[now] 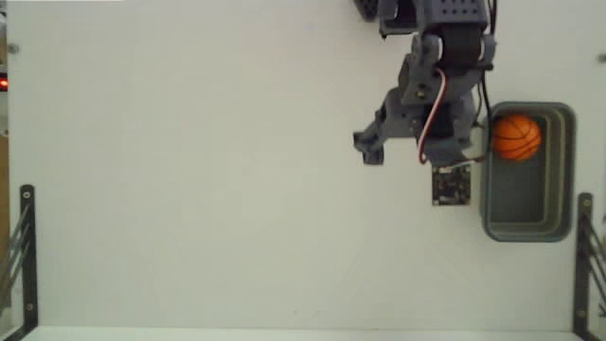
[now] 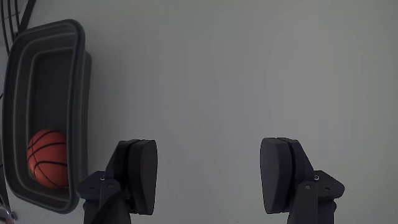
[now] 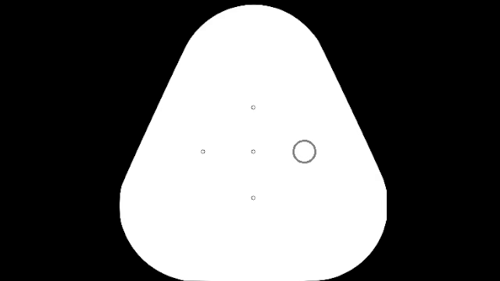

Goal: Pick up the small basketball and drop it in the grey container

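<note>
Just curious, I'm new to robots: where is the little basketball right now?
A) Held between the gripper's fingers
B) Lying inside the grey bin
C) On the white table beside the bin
B: the small basketball lies inside the grey container, while the gripper is open and empty.

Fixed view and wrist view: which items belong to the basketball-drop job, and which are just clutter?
Job:
- small orange basketball with black seams, lying inside the bin at one end
- rectangular grey-green plastic container with thick rim
- dark two-finger gripper, jaws apart, empty, over bare table

Lying about:
- black metal brackets at the white table's edges
- small square circuit board by the arm
</note>
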Robot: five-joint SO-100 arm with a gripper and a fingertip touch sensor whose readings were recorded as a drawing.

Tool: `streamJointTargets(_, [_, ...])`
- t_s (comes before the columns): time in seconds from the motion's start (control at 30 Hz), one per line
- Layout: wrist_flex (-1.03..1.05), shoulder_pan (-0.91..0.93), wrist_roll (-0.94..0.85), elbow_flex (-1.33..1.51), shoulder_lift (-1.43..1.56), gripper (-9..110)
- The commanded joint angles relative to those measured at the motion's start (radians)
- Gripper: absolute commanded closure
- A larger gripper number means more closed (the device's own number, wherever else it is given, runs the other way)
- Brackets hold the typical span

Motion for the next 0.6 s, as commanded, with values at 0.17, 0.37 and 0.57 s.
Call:
streamJointTargets(0.17, [0.005,0.039,0.005,0.046,0.091,-9])
streamJointTargets(0.37, [0.005,0.048,0.005,0.057,0.103,-9])
streamJointTargets(0.57, [0.005,0.048,0.005,0.057,0.103,-9])
